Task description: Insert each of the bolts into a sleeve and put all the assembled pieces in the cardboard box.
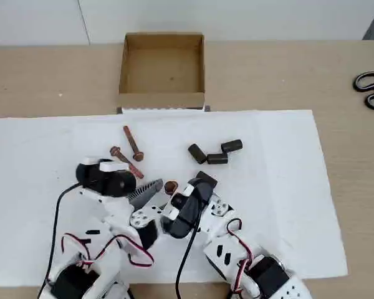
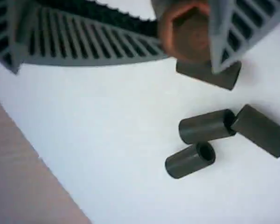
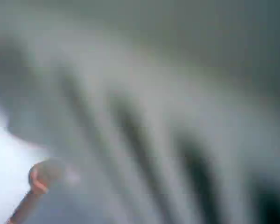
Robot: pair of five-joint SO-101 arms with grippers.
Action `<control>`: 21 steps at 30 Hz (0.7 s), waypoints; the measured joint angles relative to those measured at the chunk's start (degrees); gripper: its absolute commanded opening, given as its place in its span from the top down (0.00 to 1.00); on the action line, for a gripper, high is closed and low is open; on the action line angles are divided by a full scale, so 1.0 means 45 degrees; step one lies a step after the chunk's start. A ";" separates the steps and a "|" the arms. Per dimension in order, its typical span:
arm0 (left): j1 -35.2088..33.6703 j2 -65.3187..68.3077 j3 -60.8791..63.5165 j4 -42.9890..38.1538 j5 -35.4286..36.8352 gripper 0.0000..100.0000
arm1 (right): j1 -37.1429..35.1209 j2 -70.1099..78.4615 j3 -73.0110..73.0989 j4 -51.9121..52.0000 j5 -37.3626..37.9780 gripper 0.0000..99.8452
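On the table (image 1: 37,75) lies a white sheet (image 1: 287,187), and at its far edge stands the cardboard box (image 1: 162,99) with nothing in it, so no assembled piece has been delivered yet. Near the front of the sheet the two arms meet tip to tip. The left gripper (image 2: 189,28) has its fingers wide open, with the head of a bolt (image 2: 182,39) near one fingertip, and just under that head sits a dark sleeve (image 2: 207,74). Whether the shank is already inside it is hidden. The right gripper (image 1: 198,185) is just beside the bolt, and it cannot be told whether it holds that sleeve or anything else. Three spare sleeves (image 1: 217,159) lie in a cluster farther up the sheet, two of them touching, and two loose bolts (image 1: 134,143) lie close together off to the side. The step in hand looks like the first mating of bolt and sleeve. The next move calls for keeping the shank in line with the bore, pushing it home, then carrying the pair to the box.
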 measured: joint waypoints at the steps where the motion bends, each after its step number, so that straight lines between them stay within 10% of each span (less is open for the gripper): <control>1: -0.0098 0.0000 -0.0156 0.0000 0.0000 0.78 | 0.0000 0.0000 0.0000 0.0000 0.0000 1.00; 7: -0.1446 0.0000 -0.0488 0.0000 -0.1035 1.00 | 0.0352 0.0000 0.0000 0.0000 0.0000 1.00; 21: -0.5880 0.0000 0.3223 -0.1465 -0.4552 0.99 | 0.3360 0.0020 0.0000 -0.1446 0.0000 1.00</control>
